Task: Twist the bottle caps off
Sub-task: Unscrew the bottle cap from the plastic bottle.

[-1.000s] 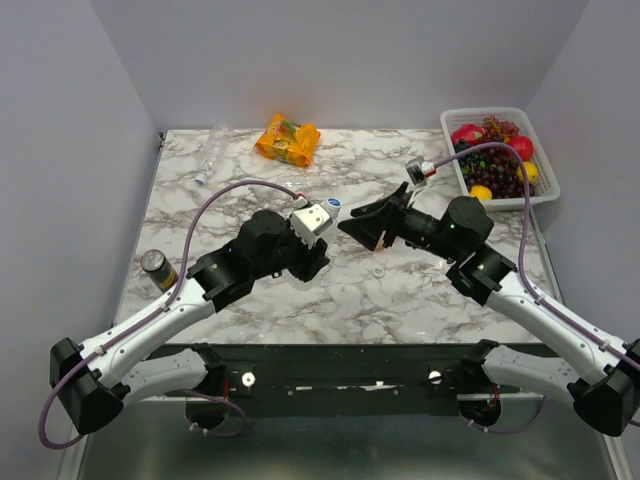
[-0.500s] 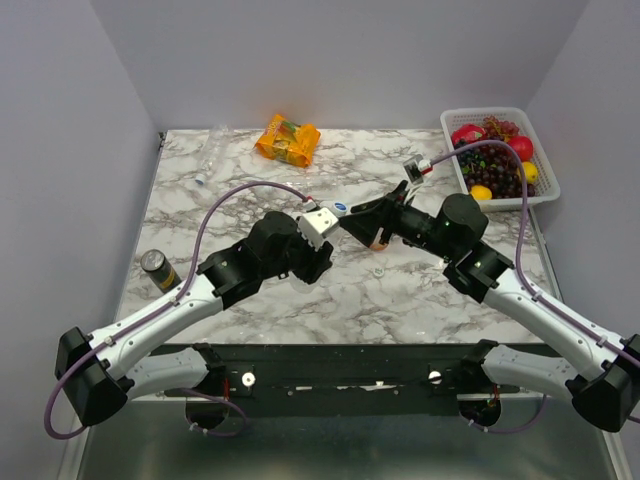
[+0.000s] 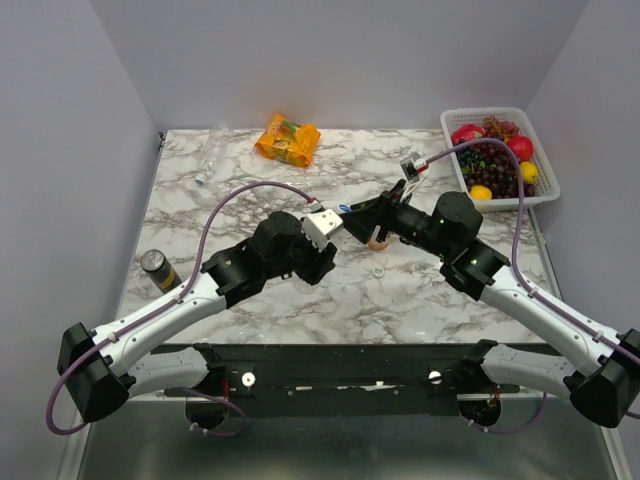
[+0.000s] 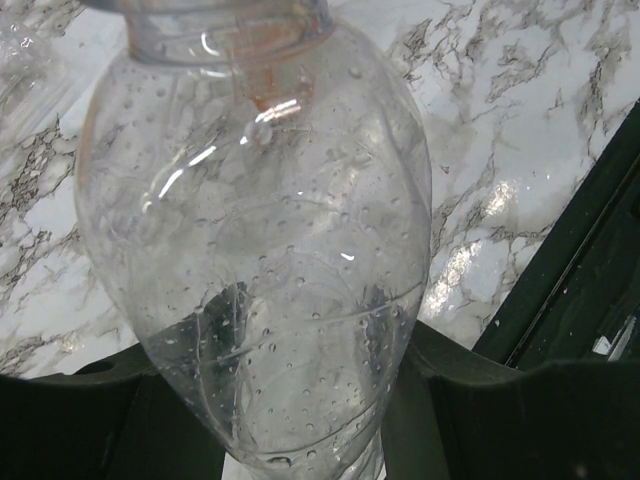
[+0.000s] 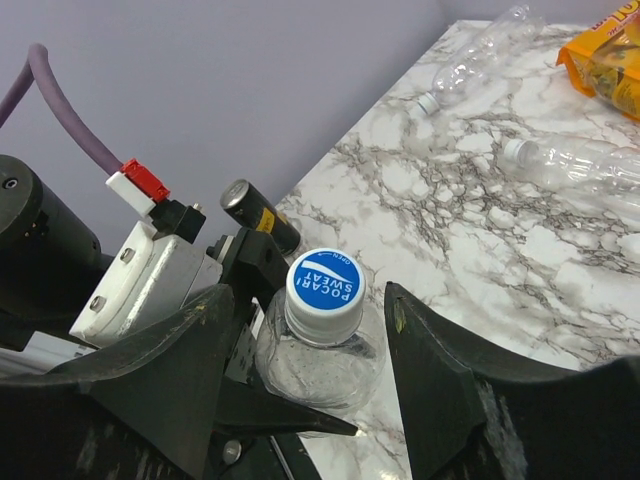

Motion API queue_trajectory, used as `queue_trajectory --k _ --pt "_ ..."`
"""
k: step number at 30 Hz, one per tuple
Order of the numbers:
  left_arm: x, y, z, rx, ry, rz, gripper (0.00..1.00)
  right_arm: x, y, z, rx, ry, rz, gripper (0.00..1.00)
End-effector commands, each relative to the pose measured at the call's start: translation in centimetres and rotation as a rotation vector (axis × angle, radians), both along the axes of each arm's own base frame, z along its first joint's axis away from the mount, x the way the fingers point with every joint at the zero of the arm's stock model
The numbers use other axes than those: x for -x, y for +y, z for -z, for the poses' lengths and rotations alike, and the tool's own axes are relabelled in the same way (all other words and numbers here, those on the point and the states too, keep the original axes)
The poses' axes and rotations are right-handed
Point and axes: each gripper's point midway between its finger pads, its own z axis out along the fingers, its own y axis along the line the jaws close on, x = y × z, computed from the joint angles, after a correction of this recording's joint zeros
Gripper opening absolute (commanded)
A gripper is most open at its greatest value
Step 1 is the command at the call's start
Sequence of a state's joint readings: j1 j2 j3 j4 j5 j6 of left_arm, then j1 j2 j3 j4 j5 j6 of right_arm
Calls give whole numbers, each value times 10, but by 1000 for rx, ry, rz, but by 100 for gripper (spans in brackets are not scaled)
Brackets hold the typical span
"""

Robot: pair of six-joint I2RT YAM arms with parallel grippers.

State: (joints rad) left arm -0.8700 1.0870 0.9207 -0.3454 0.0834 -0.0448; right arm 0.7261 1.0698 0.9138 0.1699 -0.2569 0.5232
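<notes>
Lavender walls; white marble table (image 3: 250, 300), fruit basket (image 3: 548, 190) at the far right corner, orange packet (image 3: 288, 138) at the back. Left gripper (image 3: 335, 218) clamped on a clear bottle (image 4: 260, 250) above table centre, blue cap (image 5: 323, 283) on. Right gripper (image 5: 320, 335) wide, fingers either side of the cap, not touching. Versus one second ago: both arms have closed in; right fingers, then short of the cap, now straddle it.

The left arm (image 3: 165, 312) and right arm (image 3: 545, 308) have white shells and black joints. A purple cable (image 3: 212, 208) trails each, the left's ending in a red plug (image 5: 141, 181).
</notes>
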Motion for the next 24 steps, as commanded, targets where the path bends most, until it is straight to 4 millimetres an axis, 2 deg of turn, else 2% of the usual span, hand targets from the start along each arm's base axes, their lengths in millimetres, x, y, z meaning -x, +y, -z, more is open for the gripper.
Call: queue_trajectory --k 1,5,10,14,18,20,24 --pt "2 -4 -7 -1 -6 21 39 1 4 -16 -16 -21 4 70" --pt "3 -5 -7 1 -6 24 39 -2 9 -12 -2 -8 0 68" --pt "3 -5 -7 -2 -10 24 39 -1 17 -11 2 -5 -26 61" --pt "4 -4 -6 -11 -9 24 39 4 23 -10 -2 -4 -75 40" --pt "11 -9 -12 14 -8 72 39 11 30 -11 -19 -18 -134 24" --pt "23 -16 -19 63 10 155 39 17 32 -13 -23 -39 -170 18" --pt "41 -23 -33 155 49 289 39 25 30 -15 7 -117 -241 16"
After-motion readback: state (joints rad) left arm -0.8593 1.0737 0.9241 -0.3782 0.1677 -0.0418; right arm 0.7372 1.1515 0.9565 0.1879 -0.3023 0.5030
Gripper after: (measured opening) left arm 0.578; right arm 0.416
